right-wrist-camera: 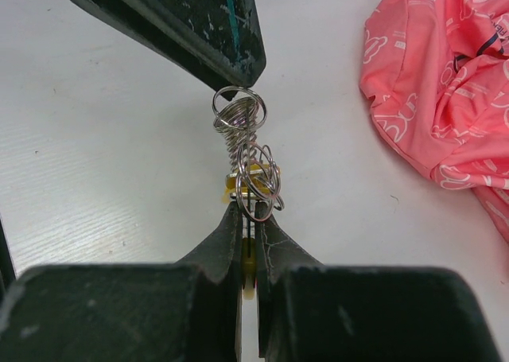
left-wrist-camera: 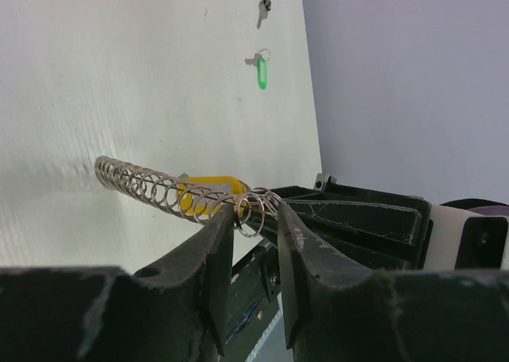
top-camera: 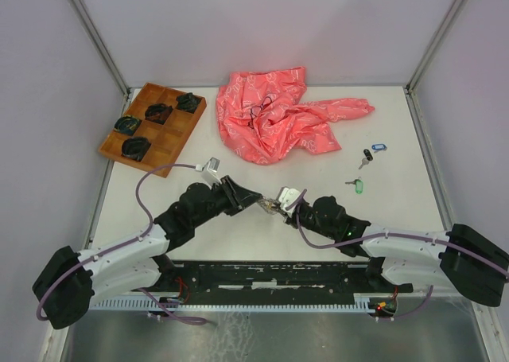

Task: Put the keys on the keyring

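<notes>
- Top external view: the left gripper [top-camera: 253,199] and the right gripper [top-camera: 278,204] meet tip to tip over the middle of the table [top-camera: 413,203]. The keyring [top-camera: 267,206] sits between them.
- Three keys lie on the table to the right, well apart from both grippers: the green key [top-camera: 357,186] nearest, then the black key [top-camera: 366,157] and the blue key [top-camera: 378,147] just beside each other.
- A pink cloth [top-camera: 278,115] lies crumpled at the far side. A wooden tray [top-camera: 171,135] at the far left holds dark items.
- Left wrist view: the left fingers [left-wrist-camera: 215,243] are drawn in close but stand slightly open around an end loop of the keyring. The coil runs away to the left, seen edge-on. The yellow key [left-wrist-camera: 208,196] shows just behind the coil.
- Right wrist view: the right fingers [right-wrist-camera: 227,243] are pressed nearly together and pinch the yellow key; yellow shows between them and just above the tips.
- The key's small wire loops overlap the coil; whether they are threaded on cannot be told. The left gripper's tip touches the coil's top loop.
</notes>
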